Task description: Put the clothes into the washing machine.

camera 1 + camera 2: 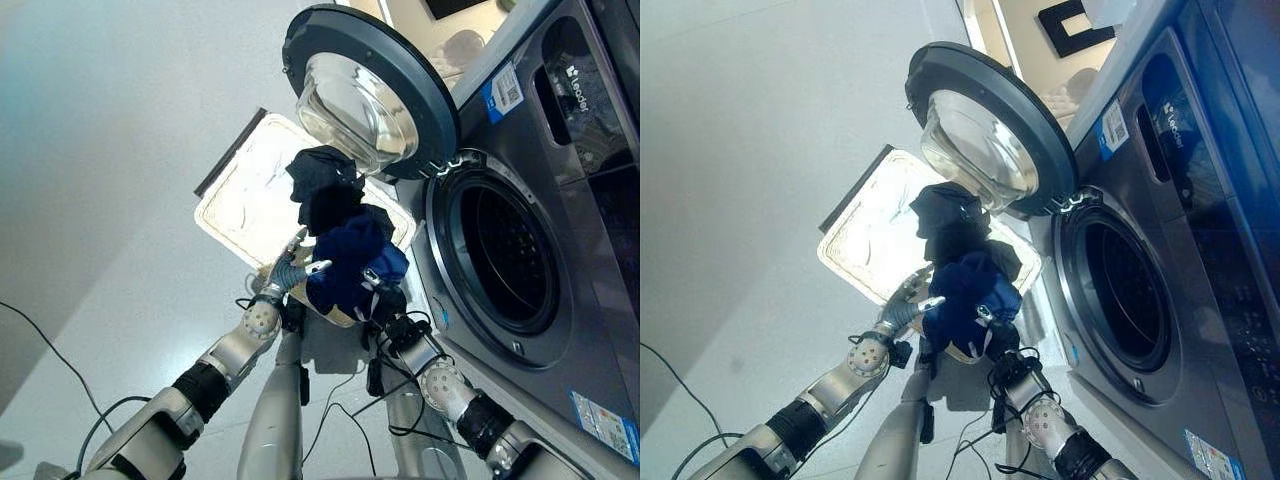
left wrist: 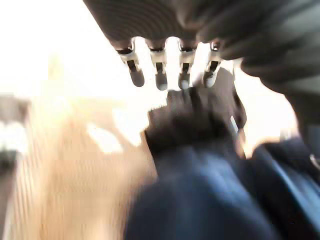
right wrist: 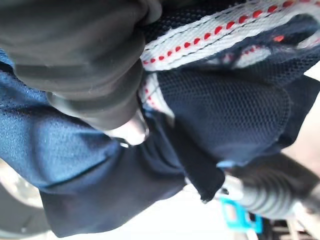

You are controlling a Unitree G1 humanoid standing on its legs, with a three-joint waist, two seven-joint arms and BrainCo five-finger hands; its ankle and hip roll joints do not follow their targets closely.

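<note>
Bundle of dark blue clothes [image 1: 345, 255] lifted above basket [image 1: 235, 215], left hand [image 1: 290, 268] fingers straight against its side, right hand [image 1: 380, 290] fingers buried, grip untellable; best swung together right into open drum [image 1: 510, 255], clear of door [image 1: 365, 85].

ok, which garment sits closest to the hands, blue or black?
The blue garment: it sits between the left hand and right hand. The black garment lies in the basket, further from them, just under the open door.
</note>
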